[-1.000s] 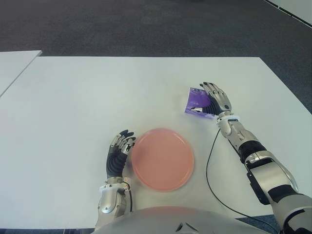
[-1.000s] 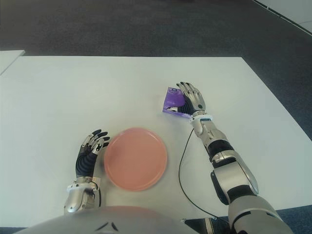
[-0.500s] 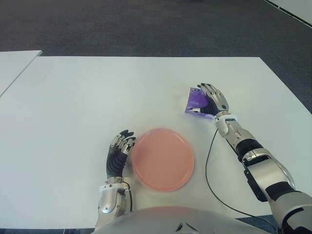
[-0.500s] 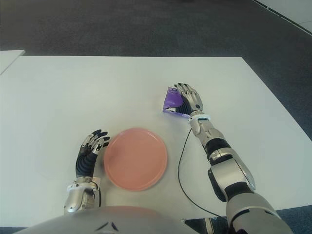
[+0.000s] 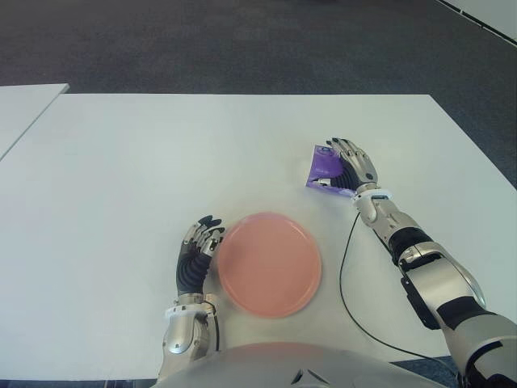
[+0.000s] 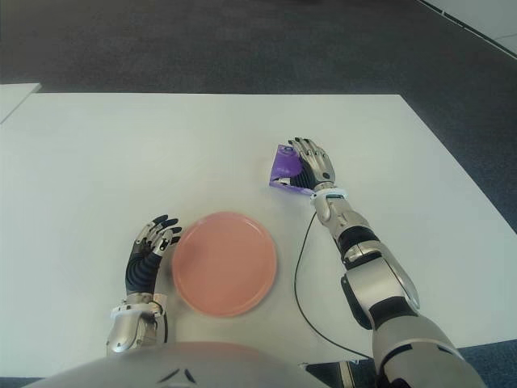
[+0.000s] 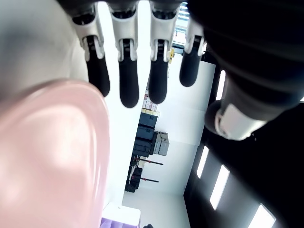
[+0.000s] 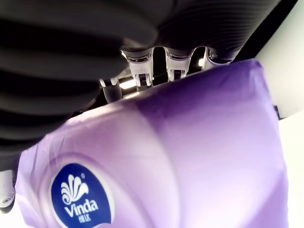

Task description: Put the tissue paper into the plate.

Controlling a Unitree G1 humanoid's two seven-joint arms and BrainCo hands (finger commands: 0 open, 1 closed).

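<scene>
A purple pack of tissue paper [image 5: 322, 168] lies on the white table [image 5: 161, 162], beyond and to the right of the pink plate [image 5: 269, 263]. My right hand [image 5: 352, 165] covers the pack's right side, its fingers [image 8: 140, 67] nearly straight over the pack's far right corner; the pack [image 8: 166, 161] fills the right wrist view. My left hand [image 5: 197, 254] shows just left of the plate, fingers [image 7: 128, 71] relaxed and holding nothing, with the plate's rim [image 7: 52, 156] close beside them.
A thin black cable [image 5: 342, 283] runs from the right wrist back toward my body, passing right of the plate. A second white table [image 5: 24, 105] stands at the far left. Dark carpet lies beyond the table's far edge.
My right hand has settled a little lower and closer onto the tissue pack, with the forearm drawing in slightly. The pack, the plate and the left hand have not moved.
</scene>
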